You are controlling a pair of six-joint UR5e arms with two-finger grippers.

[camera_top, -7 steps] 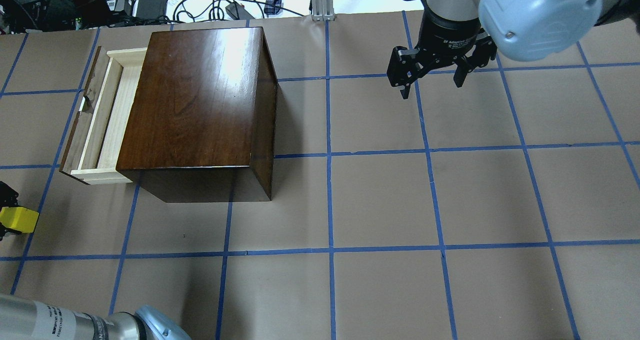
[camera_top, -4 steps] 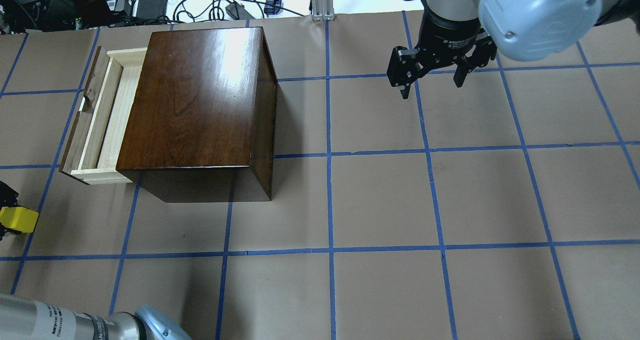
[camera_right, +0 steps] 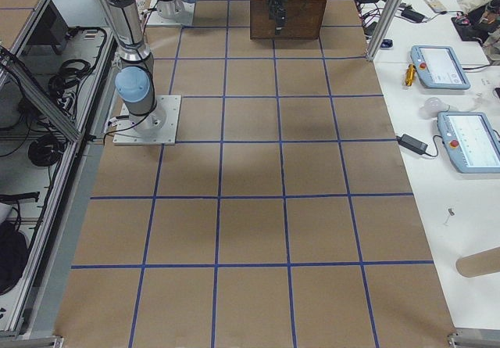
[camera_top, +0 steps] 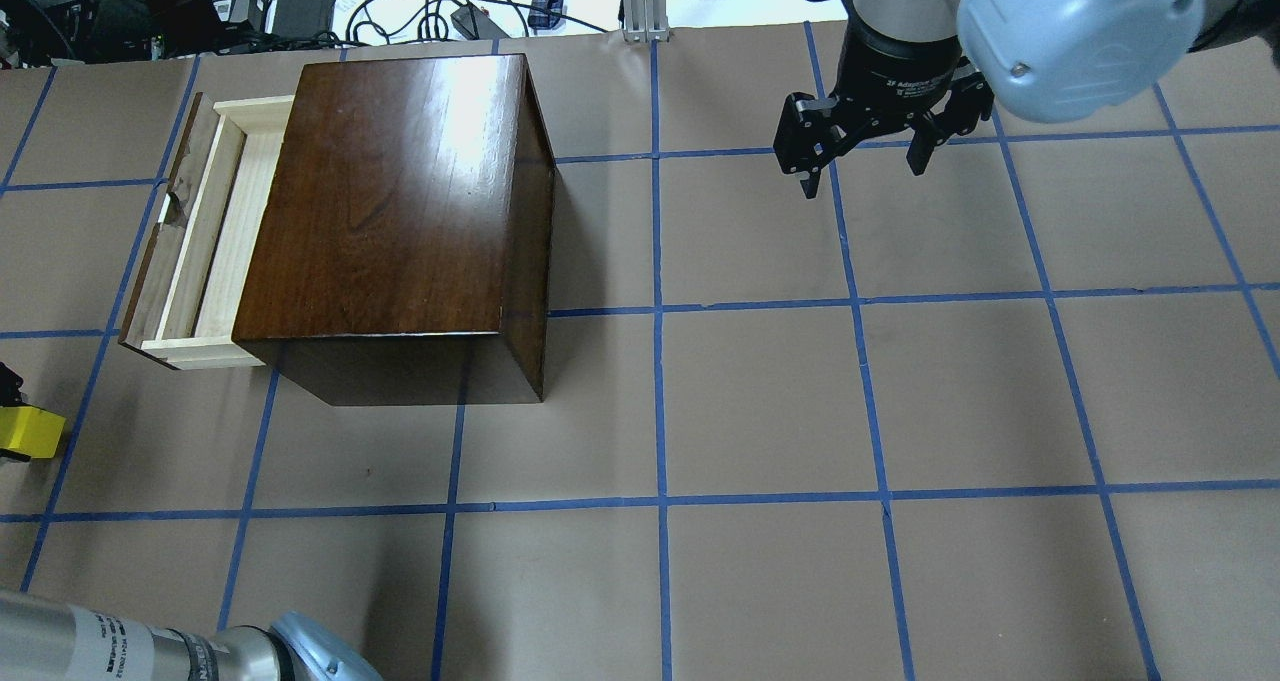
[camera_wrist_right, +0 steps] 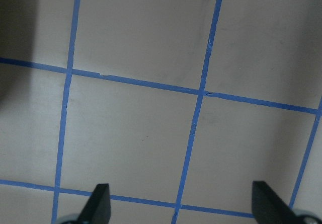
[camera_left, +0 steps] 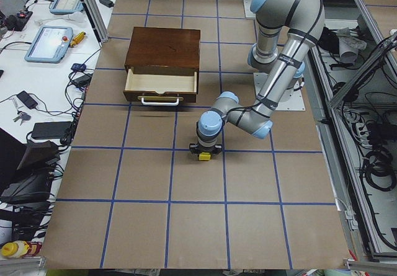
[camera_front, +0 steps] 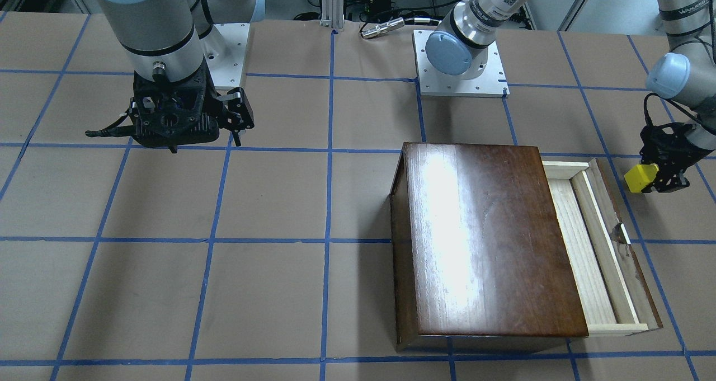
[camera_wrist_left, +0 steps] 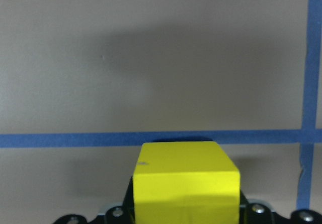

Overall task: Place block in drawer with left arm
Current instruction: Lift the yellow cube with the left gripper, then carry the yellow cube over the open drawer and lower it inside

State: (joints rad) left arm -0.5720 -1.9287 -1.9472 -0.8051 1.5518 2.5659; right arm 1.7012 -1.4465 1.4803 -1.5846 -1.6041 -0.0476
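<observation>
The yellow block (camera_front: 641,178) is held in my left gripper (camera_front: 653,180), which is shut on it, a little above the table. It fills the bottom of the left wrist view (camera_wrist_left: 186,183) and sits at the left edge of the overhead view (camera_top: 28,433). The drawer (camera_top: 225,231) stands pulled out of the dark brown box (camera_top: 400,191), its pale-wood floor (camera_front: 582,247) bare. The block is off the drawer's near corner, outside it. My right gripper (camera_top: 865,173) hangs open and empty over the far right of the table, and its fingertips (camera_wrist_right: 100,206) show wide apart in the right wrist view.
The tall box (camera_front: 486,235) stands between the two arms. Blue tape lines (camera_top: 660,311) grid the brown table. Cables and small tools (camera_top: 440,6) lie beyond the far table edge. The left arm's elbow (camera_top: 300,651) sits at the near left.
The left gripper with the block has shifted slightly toward the overhead view's left edge. The right arm, box and drawer have not moved.
</observation>
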